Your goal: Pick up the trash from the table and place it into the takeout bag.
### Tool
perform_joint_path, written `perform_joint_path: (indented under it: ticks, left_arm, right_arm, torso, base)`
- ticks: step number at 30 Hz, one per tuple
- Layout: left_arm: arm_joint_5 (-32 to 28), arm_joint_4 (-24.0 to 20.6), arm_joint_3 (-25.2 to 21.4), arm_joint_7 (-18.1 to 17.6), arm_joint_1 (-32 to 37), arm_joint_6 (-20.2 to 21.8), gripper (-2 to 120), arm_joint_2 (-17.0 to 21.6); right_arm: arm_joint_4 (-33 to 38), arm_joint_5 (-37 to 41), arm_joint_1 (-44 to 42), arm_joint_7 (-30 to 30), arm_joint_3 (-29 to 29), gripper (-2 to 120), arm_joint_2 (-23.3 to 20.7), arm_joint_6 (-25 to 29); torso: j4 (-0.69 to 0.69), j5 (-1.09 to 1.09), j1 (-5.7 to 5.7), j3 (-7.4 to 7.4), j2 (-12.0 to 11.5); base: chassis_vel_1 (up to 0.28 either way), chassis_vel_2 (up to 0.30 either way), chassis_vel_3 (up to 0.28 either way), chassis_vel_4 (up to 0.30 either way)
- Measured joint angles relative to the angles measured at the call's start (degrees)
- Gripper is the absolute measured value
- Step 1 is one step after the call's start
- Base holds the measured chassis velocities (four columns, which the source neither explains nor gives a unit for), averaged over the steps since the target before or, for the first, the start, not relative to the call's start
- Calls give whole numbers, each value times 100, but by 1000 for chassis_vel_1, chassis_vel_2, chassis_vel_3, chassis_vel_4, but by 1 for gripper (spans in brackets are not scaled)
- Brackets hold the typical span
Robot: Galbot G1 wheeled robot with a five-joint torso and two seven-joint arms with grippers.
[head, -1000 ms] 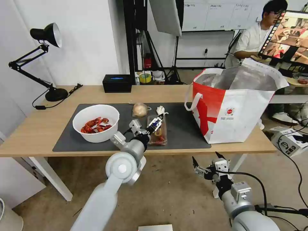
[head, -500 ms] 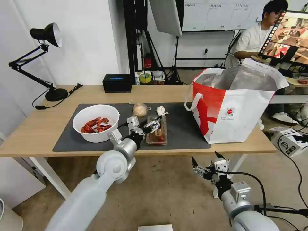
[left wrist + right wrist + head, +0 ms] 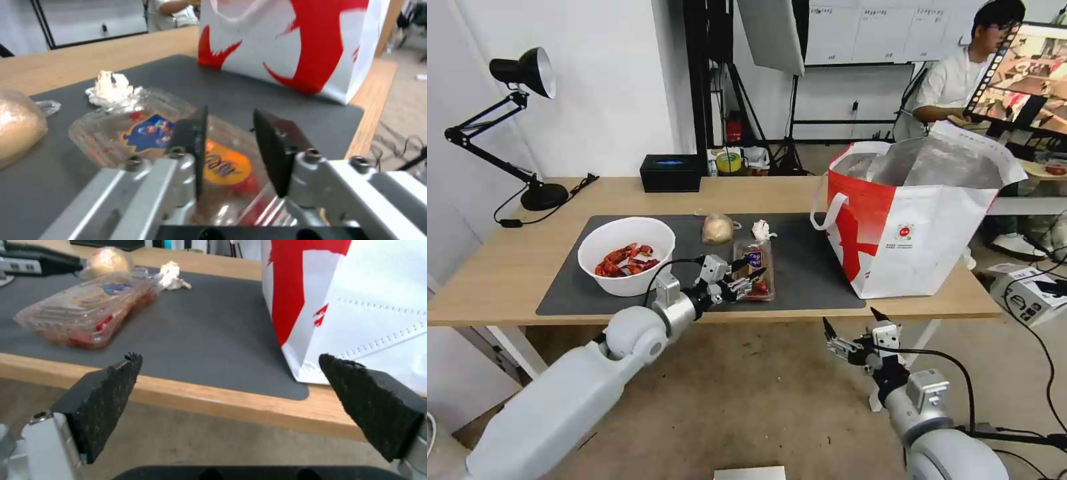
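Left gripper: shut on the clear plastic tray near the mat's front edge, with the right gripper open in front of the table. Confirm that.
Not shut: in the left wrist view the left gripper hovers at the clear plastic tray with jaws apart, gripping nothing. The rest holds; the right gripper is open in front of the table.

A light-wood table (image 3: pixel 514 267) carries a dark grey mat (image 3: pixel 814 267). Directly on the wood stand a black desk lamp (image 3: pixel 527 133) and a black box (image 3: pixel 670 173).
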Motion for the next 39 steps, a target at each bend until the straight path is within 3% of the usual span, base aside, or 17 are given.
perform_joint_path:
  ticks: [9, 14, 16, 25, 39]
  left_arm:
    - [99, 423, 336, 118, -295, -56, 0, 34]
    - [80, 496, 407, 118, -299, -65, 0, 19]
    - [41, 480, 427, 116, -294, -66, 0, 26]
    - [-87, 417, 420, 63, -292, -66, 0, 100]
    - [-186, 241, 305, 27, -189, -89, 0, 347]
  right_arm:
    - [-73, 424, 309, 142, 2, 100, -86, -1]
    - [-180, 1462, 746, 400, -3, 100, -97, -57]
    - [-300, 2256, 1053, 505, -4, 100, -172, -65]
    - [-794, 3814, 1926, 625, -211, 100, -473, -132]
    - [-1861, 6187, 3841, 1819, -1121, 100, -316, -1290]
  torso:
    - [0, 0, 0, 0, 0]
    - [0, 1, 0, 0, 0]
    - [0, 0, 0, 0, 0]
    - [0, 0, 0, 0, 0]
    - [1, 0, 1, 0, 1]
  base:
    - [0, 0, 0, 0]
    - [0, 0, 0, 0]
    - [0, 0, 0, 0]
    - [0, 0, 0, 0]
    - [0, 0, 0, 0]
